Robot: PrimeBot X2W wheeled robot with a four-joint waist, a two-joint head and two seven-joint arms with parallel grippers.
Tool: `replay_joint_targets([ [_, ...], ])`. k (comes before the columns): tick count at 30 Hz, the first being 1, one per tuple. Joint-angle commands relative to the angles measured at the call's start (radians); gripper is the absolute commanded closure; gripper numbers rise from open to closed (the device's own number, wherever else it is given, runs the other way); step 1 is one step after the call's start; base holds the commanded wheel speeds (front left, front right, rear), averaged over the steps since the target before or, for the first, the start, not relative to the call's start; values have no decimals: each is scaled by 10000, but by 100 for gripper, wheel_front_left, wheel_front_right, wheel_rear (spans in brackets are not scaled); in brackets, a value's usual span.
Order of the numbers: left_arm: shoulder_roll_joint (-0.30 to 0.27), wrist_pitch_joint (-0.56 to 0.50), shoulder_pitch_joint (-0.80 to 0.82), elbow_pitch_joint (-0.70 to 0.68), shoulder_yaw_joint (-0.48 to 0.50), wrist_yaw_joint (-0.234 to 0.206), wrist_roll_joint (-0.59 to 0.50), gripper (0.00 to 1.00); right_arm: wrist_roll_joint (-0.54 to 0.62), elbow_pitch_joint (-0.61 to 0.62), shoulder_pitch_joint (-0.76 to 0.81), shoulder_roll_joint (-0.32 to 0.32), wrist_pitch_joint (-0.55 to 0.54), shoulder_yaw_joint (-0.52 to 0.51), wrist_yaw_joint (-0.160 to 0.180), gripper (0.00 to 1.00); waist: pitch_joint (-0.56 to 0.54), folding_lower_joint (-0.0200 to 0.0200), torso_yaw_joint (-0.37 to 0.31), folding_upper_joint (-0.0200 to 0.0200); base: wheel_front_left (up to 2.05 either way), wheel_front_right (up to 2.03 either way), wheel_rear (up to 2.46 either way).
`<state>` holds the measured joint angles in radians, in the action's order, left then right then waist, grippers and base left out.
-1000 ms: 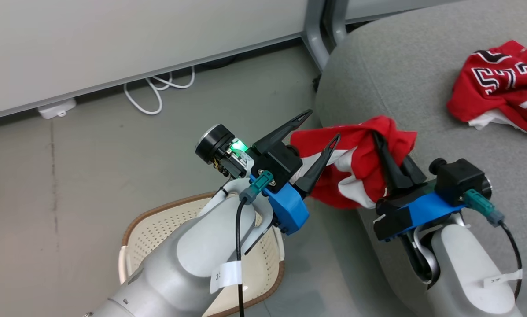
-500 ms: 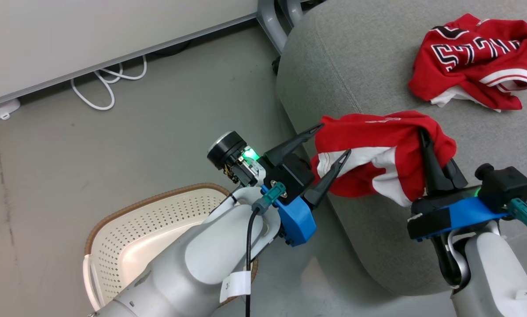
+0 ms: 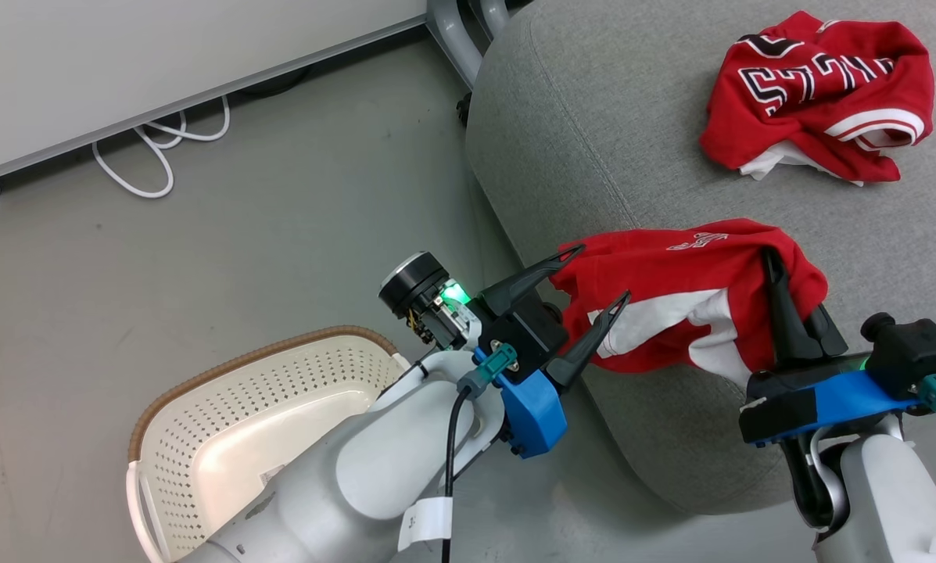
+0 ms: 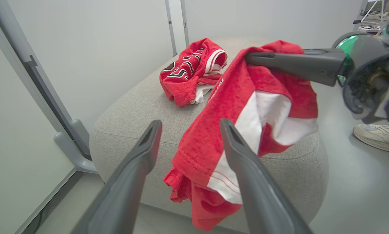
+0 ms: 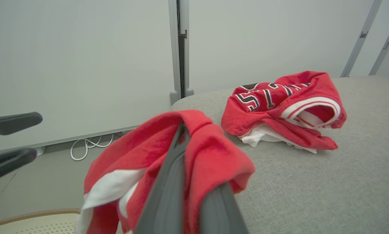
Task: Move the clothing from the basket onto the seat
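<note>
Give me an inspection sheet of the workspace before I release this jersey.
Surface: grey sofa seat, rounded edges.
Job's things: held red jersey hangs from the right gripper over the seat's edge; second jersey lies crumpled farther back; laundry basket on the floor, no clothing in its visible part.
Clutter: nothing seen.
Grippers: left gripper open, empty; right gripper shut on the held jersey.
Cables: white cable looped on the floor by the wall; black cable along the left forearm.
Surroundings: grey floor, white wall panels, grey frame leg, a person's shoe.
</note>
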<state>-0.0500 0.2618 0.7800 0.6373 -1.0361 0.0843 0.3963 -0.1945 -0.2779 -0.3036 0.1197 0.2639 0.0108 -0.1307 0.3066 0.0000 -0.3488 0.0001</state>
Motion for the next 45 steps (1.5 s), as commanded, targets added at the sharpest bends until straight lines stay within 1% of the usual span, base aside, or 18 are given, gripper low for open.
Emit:
replay_joint_targets([
  [1, -8, 47, -54, 7, 3, -43, 17, 0, 0, 26, 67, -25, 9, -21, -1, 100, -4, 0, -3, -1, 0, 0, 0],
  [7, -8, 47, 44, -42, -35, -64, 49, 0, 59, 82, -86, -61, 9, 18, -1, 100, 28, 0, 15, -1, 0, 0, 0],
  [12, -10, 47, 284, -44, -20, -118, -87, 0, 75, 212, -599, 127, 9, 93, -1, 100, 340, 0, 75, -1, 0, 0, 0],
  [17, -11, 47, 690, -45, 31, -170, -232, 0, 28, 528, -1703, 480, 9, 50, -1, 100, 1018, 0, 203, -1, 0, 0, 0],
  [21, -16, 47, 1155, 60, 41, -214, -404, 0, -4, 817, -2954, 972, 8, -133, -1, 100, 1870, 0, 301, -1, 0, 0, 0],
  [24, -33, 43, 1609, 190, 55, -244, -568, 0, -73, 1014, -3935, 1330, 7, -713, -1, 100, 2609, 0, 373, -1, 0, 0, 0],
  [28, -119, 14, 2258, 313, 45, -244, -783, 0, -110, 1254, -5289, 1961, 7, -1640, -1, 100, 3557, 0, 455, -1, 0, 0, 0],
  [33, -237, -51, 2936, 344, 63, -285, -975, 0, -224, 1476, -6539, 2814, 8, -3103, -1, 100, 4530, 0, 396, -1, 0, 0, 0],
  [36, -294, -72, 3197, 326, 25, -317, -1078, 0, -266, 1476, -6891, 3439, 7, -3989, -1, 100, 4926, 0, 355, -1, 0, 0, 0],
  [41, -315, -92, 3463, 282, -50, -301, -1158, 0, -254, 902, -6942, 4437, 7, -5284, -1, 100, 5399, 0, 340, -1, 0, 0, 0],
  [45, -300, -83, 3598, 274, -119, -277, -1165, 0, -140, 185, -6539, 4865, 5, -5838, -1, 100, 5603, 0, 375, -1, 0, 0, 0],
])
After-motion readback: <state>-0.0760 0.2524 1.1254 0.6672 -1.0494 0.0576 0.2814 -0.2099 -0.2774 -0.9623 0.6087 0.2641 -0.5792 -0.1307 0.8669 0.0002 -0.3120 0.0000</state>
